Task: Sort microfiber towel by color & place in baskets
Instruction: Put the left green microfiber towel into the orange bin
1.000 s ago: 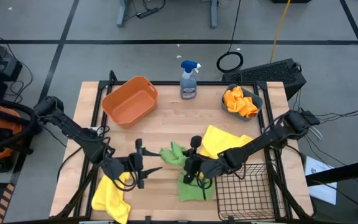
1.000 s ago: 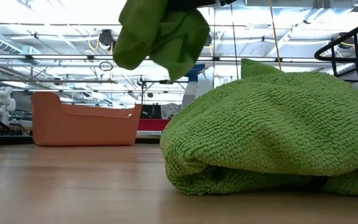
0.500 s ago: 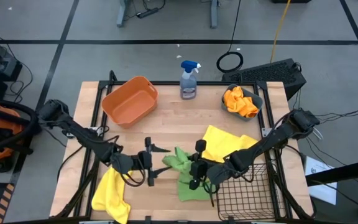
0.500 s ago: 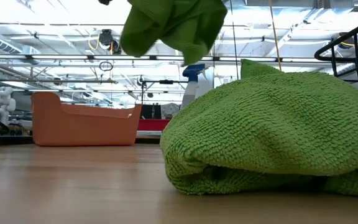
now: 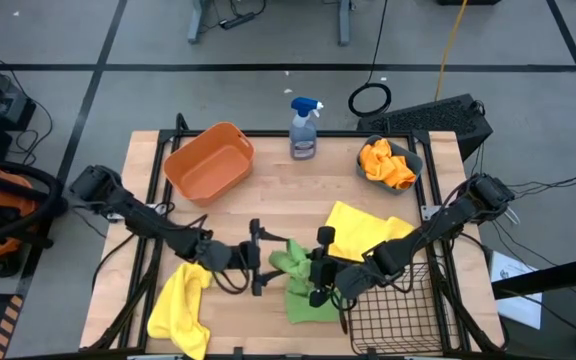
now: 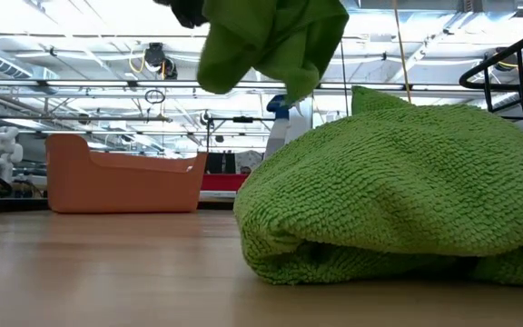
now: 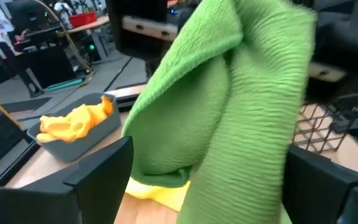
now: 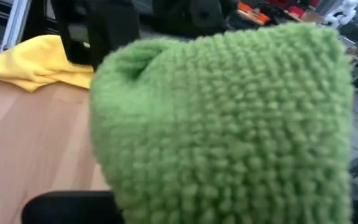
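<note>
My right gripper (image 5: 315, 266) is shut on a green microfiber towel (image 5: 289, 257) and holds it above the table's middle; the low view shows the towel (image 6: 275, 41) in the air. My left gripper (image 5: 257, 261) is open. Its fingers (image 7: 98, 177) stand on either side of that towel (image 7: 229, 106), apart from it. A second green towel (image 5: 304, 302) lies flat on the table below. One yellow towel (image 5: 363, 228) lies right of centre, another (image 5: 180, 312) at the near left. The grey bin (image 5: 413, 160) holds orange towels (image 5: 386, 163). The orange tub (image 5: 208, 160) and the wire basket (image 5: 393, 312) stand apart. My right gripper holds the green towel by its bunched right end (image 5: 302, 262), coming level from the table's right. The towel itself hides the fingers' place of contact in the right wrist view. It is lifted clear and hangs in loose folds (image 6: 243, 54) beside the gripper.
A blue-topped spray bottle (image 5: 305, 128) stands at the far edge between tub and bin. The wire basket's rim (image 6: 507, 64) rises at the near right. Bare wood (image 5: 268, 205) lies between the tub and the grippers.
My left gripper has moved toward the table's right, staying open, until its fingers flank the hanging green towel. My right gripper, with the towel, has shifted a little toward the right and near edges. The towel stays lifted.
</note>
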Tool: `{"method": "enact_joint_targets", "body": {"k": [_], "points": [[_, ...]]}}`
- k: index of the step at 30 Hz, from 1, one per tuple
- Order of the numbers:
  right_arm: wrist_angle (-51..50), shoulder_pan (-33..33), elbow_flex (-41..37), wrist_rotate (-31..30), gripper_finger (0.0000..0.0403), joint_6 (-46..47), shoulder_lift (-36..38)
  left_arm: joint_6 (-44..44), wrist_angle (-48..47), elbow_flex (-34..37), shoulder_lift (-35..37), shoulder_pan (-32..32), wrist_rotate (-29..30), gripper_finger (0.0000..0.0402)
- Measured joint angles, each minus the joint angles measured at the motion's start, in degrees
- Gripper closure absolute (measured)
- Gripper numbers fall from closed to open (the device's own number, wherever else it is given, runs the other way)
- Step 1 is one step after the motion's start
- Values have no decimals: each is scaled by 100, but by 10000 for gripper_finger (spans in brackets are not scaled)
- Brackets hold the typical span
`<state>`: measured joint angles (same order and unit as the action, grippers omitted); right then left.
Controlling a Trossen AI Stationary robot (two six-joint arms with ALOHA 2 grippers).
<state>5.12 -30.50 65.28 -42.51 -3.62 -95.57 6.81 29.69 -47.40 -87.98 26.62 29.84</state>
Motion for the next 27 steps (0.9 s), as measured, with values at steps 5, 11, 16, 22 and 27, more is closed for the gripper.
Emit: {"method": "enact_joint_targets", "body": {"k": [5, 11, 16, 22, 27], "points": [[7, 1, -2, 264, 372, 0, 0, -31, 24, 0, -249, -293, -845, 45], [19, 0, -2, 651, 372, 67, 0, 112, 356, 0, -623, -511, -1841, 45], [24, 0, -2, 693, 372, 105, 0, 272, 882, 0, -831, -670, -2457, 67], [33, 0, -2, 664, 371, 105, 0, 582, 874, 0, -840, -673, -2559, 182], [29, 0, -2, 650, 360, 285, 0, 758, 878, 0, -832, -677, -2641, 328]]}}
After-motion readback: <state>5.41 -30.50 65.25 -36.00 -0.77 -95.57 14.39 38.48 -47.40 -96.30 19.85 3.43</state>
